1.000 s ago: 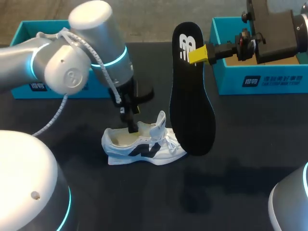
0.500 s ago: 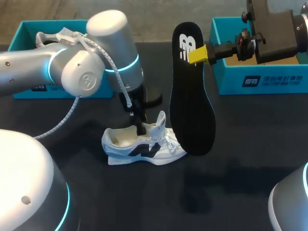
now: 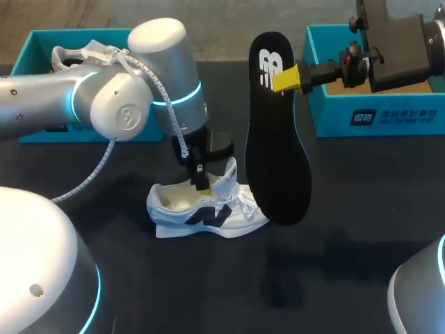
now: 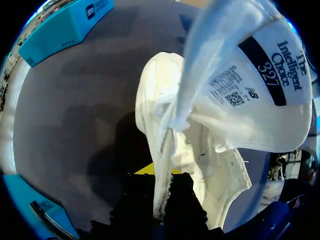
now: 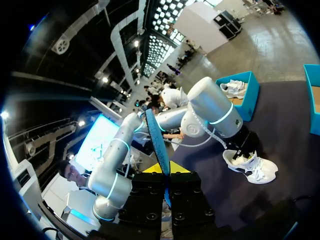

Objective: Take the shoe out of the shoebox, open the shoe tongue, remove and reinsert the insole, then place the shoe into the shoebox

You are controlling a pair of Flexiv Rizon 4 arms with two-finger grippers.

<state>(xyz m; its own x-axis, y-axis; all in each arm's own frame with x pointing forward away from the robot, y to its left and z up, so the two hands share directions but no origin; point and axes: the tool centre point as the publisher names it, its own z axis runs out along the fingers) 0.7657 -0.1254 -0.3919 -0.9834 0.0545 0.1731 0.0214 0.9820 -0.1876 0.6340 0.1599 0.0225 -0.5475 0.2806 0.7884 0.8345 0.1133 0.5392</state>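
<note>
The shoe (image 3: 205,212) is a white sneaker with a dark side mark, standing on its sole on the table (image 3: 348,229) left of the middle, heel to the left, toe to the right; its tongue (image 3: 227,182) is pulled up off the opening, label side showing in the left wrist view; the left gripper (image 3: 201,186) pinches the shoe's upper edge beside the tongue. The insole (image 3: 277,139) is black with a white mark, hanging upright in the air just right of the shoe, pinched near its top by the right gripper (image 3: 284,78). The shoebox (image 3: 375,115), teal and open, sits far right.
</note>
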